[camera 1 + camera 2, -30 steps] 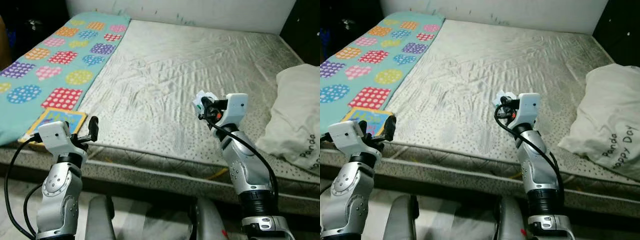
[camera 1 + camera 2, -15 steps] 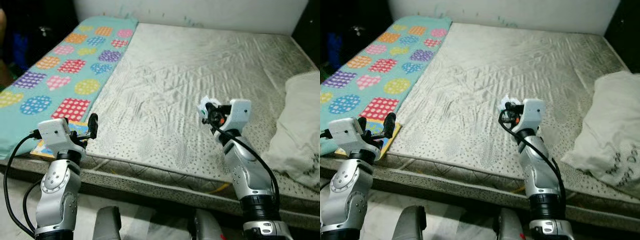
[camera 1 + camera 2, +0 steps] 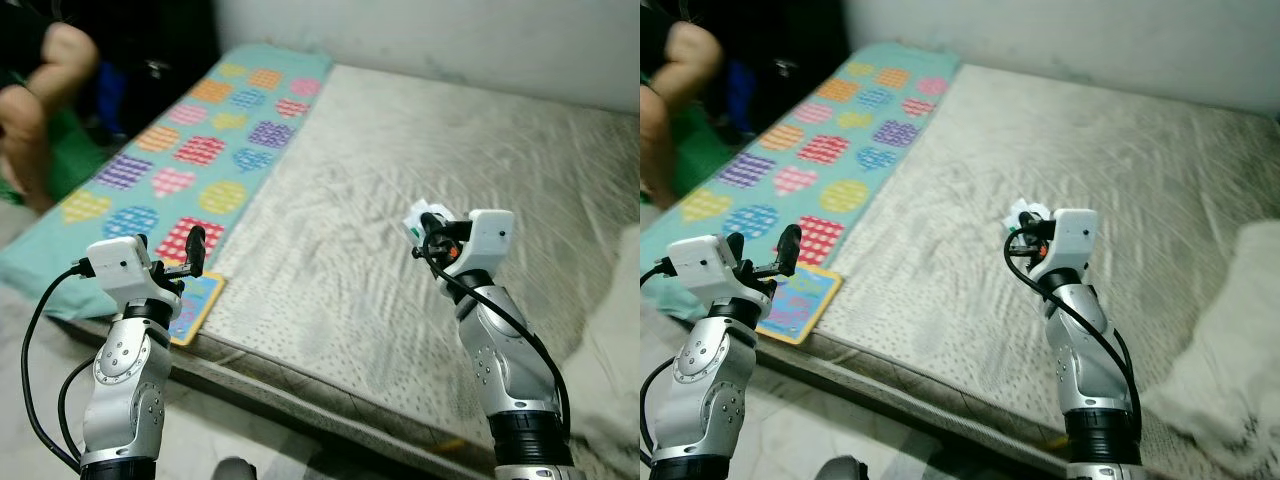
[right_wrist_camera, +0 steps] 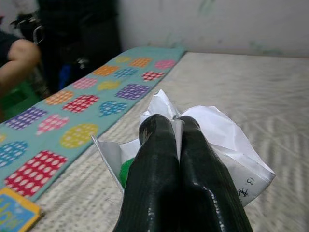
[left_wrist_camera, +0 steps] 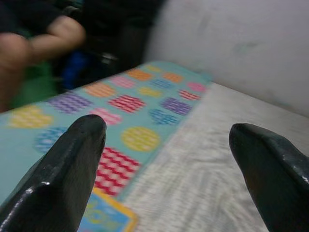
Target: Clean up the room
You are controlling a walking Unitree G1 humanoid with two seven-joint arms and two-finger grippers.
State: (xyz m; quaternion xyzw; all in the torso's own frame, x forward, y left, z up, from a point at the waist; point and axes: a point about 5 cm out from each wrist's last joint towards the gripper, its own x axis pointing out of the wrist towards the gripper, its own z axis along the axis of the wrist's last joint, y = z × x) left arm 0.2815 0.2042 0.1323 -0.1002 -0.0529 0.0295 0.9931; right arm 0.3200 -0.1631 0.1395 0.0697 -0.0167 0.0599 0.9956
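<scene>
My right gripper (image 3: 428, 228) is shut on a crumpled white paper wrapper (image 4: 219, 138) with a green patch, held above the grey mattress (image 3: 400, 180). In the right wrist view the two black fingers (image 4: 154, 164) press together on the paper. My left gripper (image 3: 192, 250) is open and holds nothing, raised near the bed's front left corner. Its two fingers (image 5: 67, 159) stand wide apart in the left wrist view. A blue and yellow booklet (image 3: 195, 305) lies at the mattress edge just beyond the left gripper.
A teal mat with coloured dotted patches (image 3: 190, 160) covers the left side of the bed. A person's arm (image 3: 45, 100) shows at the far left beside the bed. A white pillow (image 3: 1230, 340) lies at the right edge. A pale wall (image 3: 450, 40) backs the bed.
The camera has swung to the left, bringing a person's arm into view and pushing the pillow off to the right. Both arms have moved up and the right gripper still holds the paper.
</scene>
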